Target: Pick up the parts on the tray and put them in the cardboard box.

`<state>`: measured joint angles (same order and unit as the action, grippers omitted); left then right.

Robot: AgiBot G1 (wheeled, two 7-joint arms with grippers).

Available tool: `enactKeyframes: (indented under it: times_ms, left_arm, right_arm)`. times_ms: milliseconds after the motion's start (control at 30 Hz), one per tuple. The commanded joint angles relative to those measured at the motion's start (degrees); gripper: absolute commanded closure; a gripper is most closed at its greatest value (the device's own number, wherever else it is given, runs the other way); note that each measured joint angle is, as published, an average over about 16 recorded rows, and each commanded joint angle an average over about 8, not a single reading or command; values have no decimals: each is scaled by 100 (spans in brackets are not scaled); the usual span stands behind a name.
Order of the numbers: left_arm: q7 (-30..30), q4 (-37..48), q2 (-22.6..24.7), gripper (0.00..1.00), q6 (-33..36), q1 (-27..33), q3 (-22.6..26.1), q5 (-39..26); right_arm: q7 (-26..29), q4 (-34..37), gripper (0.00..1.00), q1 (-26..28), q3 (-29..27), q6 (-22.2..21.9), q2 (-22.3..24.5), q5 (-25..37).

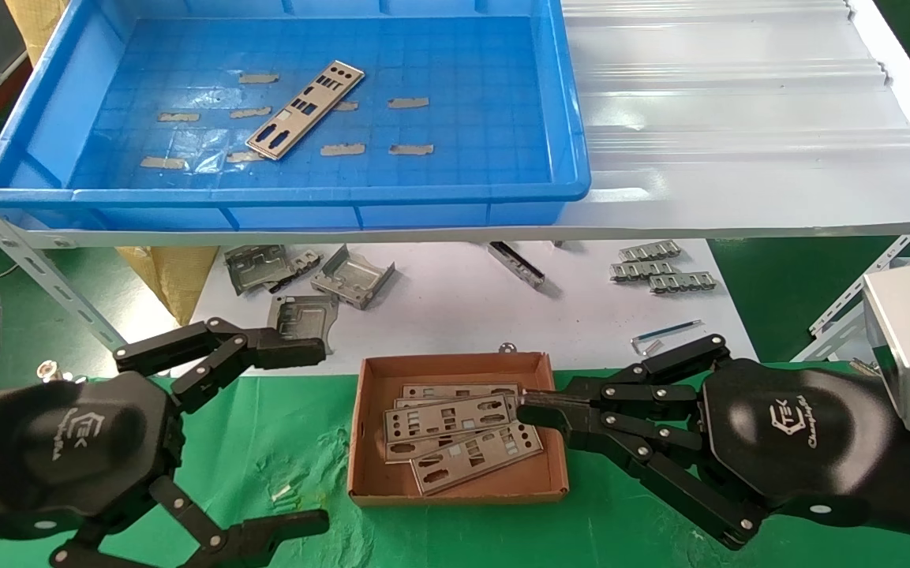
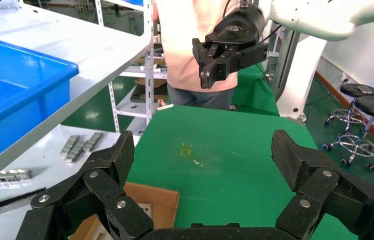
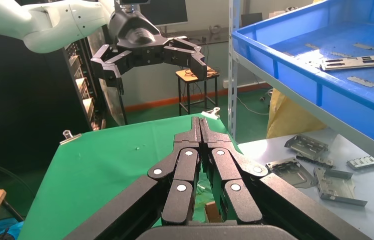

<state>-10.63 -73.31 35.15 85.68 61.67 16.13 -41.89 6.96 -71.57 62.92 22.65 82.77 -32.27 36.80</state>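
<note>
One silver punched plate (image 1: 305, 110) lies slanted in the blue tray (image 1: 573, 118) on the upper shelf; it also shows in the right wrist view (image 3: 359, 61). Several plates (image 1: 455, 434) lie stacked in the small cardboard box (image 1: 455, 364) on the green mat. My right gripper (image 1: 524, 406) is shut and empty, its tips over the box's right side by the top plate's edge; the right wrist view (image 3: 199, 122) shows nothing between its fingers. My left gripper (image 1: 305, 438) is wide open and empty, left of the box, and shows in the left wrist view (image 2: 207, 160).
Bent metal brackets (image 1: 352, 276), ridged strips (image 1: 660, 268) and a hex key (image 1: 664, 333) lie on the white surface behind the box. A white corrugated sheet (image 1: 739, 118) lies right of the tray. Shelf struts (image 1: 36, 268) slant at both sides.
</note>
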Motion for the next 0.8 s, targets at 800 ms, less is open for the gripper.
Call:
enactKeyframes:
  times_ms: [800]
  left_arm:
    - [-2,-3,-2,0,0,-1,-1,0]
  right_arm:
    - [0,0,92,0,0,0,0,0]
